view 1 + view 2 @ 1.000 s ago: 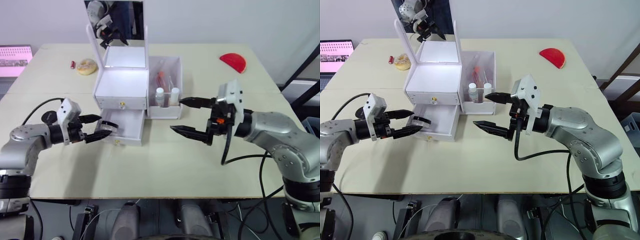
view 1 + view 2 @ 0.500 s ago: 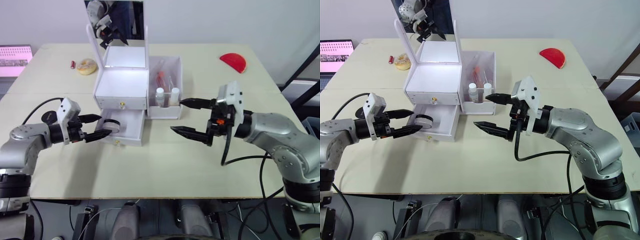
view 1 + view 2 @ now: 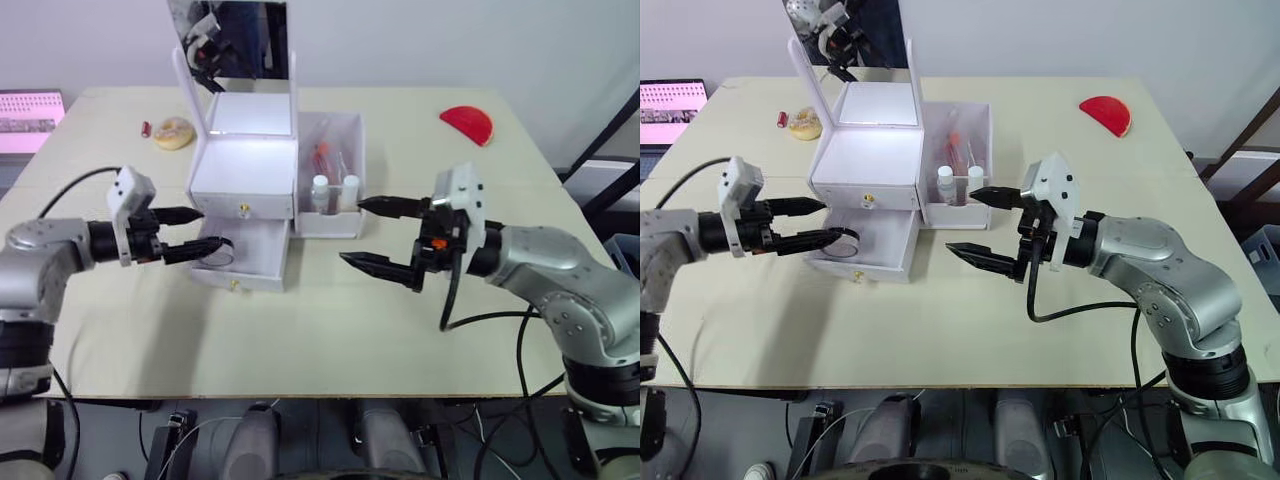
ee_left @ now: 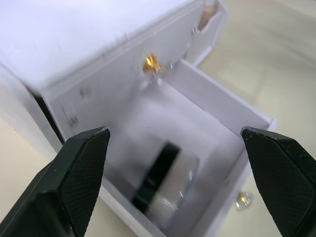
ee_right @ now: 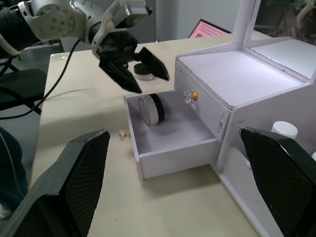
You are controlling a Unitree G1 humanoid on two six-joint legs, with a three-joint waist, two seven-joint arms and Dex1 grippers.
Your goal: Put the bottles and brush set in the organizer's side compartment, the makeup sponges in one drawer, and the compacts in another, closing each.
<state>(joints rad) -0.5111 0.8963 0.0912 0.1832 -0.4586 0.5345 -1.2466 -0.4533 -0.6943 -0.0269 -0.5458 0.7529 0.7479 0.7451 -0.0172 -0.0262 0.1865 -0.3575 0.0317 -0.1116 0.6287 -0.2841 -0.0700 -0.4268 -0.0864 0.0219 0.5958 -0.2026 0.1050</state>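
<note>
Hovering just over the open lower drawer [image 3: 245, 262] of the organizer [image 3: 250, 170], the left gripper [image 3: 196, 233] has its 2 black fingers spread, holding nothing. 1 compact [image 5: 151, 109] stands on its edge inside that drawer, black lid toward the back, leaning near the drawer's left wall. A 2nd compact [image 5: 142, 71] sits on the desk [image 3: 330, 330] to the left of the organizer, partly hidden behind the left gripper in the right wrist view. Upper drawer [image 3: 243, 205] shut, gold knob facing front. Lower drawer's gold knob [image 3: 233, 284] points toward the desk's front edge.

Side compartment [image 3: 335, 150] on the organizer's right: 2 white-capped bottles [image 3: 334, 192] upright at its front wall, brush set [image 3: 325, 152] lying behind them. Mirror [image 3: 232, 40] upright at the organizer's back.

Right gripper [image 3: 375, 233] held above the desk, just right of the side compartment's front corner, fingers wide apart, empty.

Toward the desk's far left corner: a round yellowish disc [image 3: 173, 132] with a small red item [image 3: 146, 128] beside it. Red half-round case [image 3: 467, 124] near the far right corner. Makeup sponges cannot be seen.
</note>
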